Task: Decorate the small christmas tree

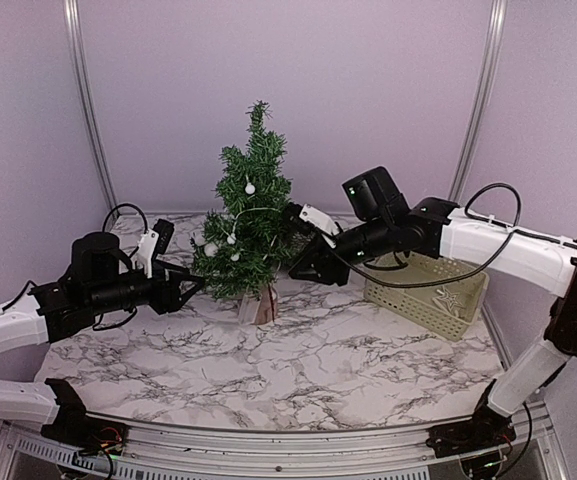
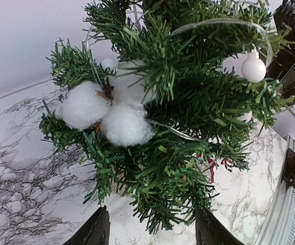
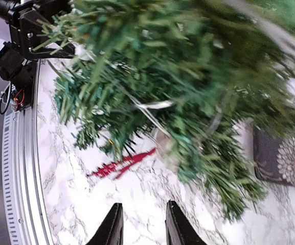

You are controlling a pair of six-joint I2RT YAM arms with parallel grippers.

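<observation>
The small christmas tree [image 1: 251, 210] stands at mid-table, dark green, with white baubles and a thin light string on it. In the left wrist view its branches [image 2: 178, 127] carry three white cotton balls [image 2: 104, 115] and several white baubles [image 2: 253, 69]. My left gripper [image 1: 192, 286] sits at the tree's lower left branches, open and empty [image 2: 152, 232]. From the right, my right gripper [image 1: 296, 268] reaches in beside the tree, its fingers a little apart with nothing between them [image 3: 143, 227]. A red ribbon hangs at the tree's base under the blurred branches [image 3: 188, 92].
A pale green slatted basket [image 1: 428, 290] stands at the right, behind the right arm. A dark piece with a flower pattern [image 3: 285, 158] lies at the right edge of the right wrist view. The table's metal front rail [image 3: 22, 168] runs along the near edge.
</observation>
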